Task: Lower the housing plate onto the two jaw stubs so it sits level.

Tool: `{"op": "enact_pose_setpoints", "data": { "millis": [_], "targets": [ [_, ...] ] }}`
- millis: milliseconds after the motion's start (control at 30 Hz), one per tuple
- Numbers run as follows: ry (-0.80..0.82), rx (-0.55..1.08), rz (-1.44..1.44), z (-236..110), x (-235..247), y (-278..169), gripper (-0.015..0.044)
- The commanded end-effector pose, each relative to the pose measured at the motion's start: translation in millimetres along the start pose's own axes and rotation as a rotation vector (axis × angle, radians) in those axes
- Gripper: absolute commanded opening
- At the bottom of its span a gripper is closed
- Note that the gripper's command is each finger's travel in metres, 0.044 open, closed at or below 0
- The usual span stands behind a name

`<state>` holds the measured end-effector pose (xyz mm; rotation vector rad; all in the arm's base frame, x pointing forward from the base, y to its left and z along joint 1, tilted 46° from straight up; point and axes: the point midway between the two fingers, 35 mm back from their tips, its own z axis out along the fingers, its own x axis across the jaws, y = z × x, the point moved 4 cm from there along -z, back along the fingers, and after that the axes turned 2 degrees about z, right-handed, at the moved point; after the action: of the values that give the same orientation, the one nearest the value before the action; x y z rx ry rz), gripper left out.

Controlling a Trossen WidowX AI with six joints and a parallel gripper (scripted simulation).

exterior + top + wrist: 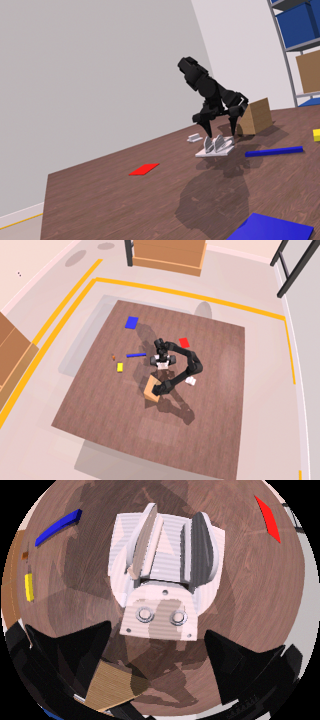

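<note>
The white housing plate [162, 366] [162, 625] lies over the near end of the white base [211, 155] [118, 527]. Two round pin ends show in its holes in the wrist view. It looks roughly level there; whether it is fully seated cannot be told. The left jaw [207, 145] [141, 547] and right jaw [219, 143] [202, 555] stand upright and apart, extending from the plate's far edge. My gripper [222, 136] [159, 631] is wide open and empty, its fingertips to either side of the plate, seemingly just above it. The arm partly covers the assembly in the top view.
A wooden wedge [150, 389] [259, 116] [111, 685] stands beside the arm's base. A small white part [190, 381] [194, 138], blue bar [136, 355] [273, 151], yellow block [119, 367], orange bit [113, 357], red sheet [184, 342] [144, 169] and blue sheet [131, 322] lie around.
</note>
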<state>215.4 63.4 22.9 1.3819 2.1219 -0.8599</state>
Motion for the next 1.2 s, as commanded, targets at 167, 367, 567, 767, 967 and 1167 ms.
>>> {"op": "enact_pose_setpoints", "data": {
  "millis": [167, 367, 567, 767, 967, 1167],
  "targets": [
    [0.002, -0.025, 0.003, -40.9, 1.0, -0.4, 0.0440],
    [0.008, -0.015, 0.008, -97.8, 6.2, -17.9, 0.0440],
    [0.008, -0.015, 0.008, -97.8, 6.2, -17.9, 0.0440],
    [0.008, -0.015, 0.008, -97.8, 6.2, -17.9, 0.0440],
    [0.008, -0.015, 0.008, -97.8, 6.2, -17.9, 0.0440],
    [0.008, -0.015, 0.008, -97.8, 6.2, -17.9, 0.0440]
  ]
}}
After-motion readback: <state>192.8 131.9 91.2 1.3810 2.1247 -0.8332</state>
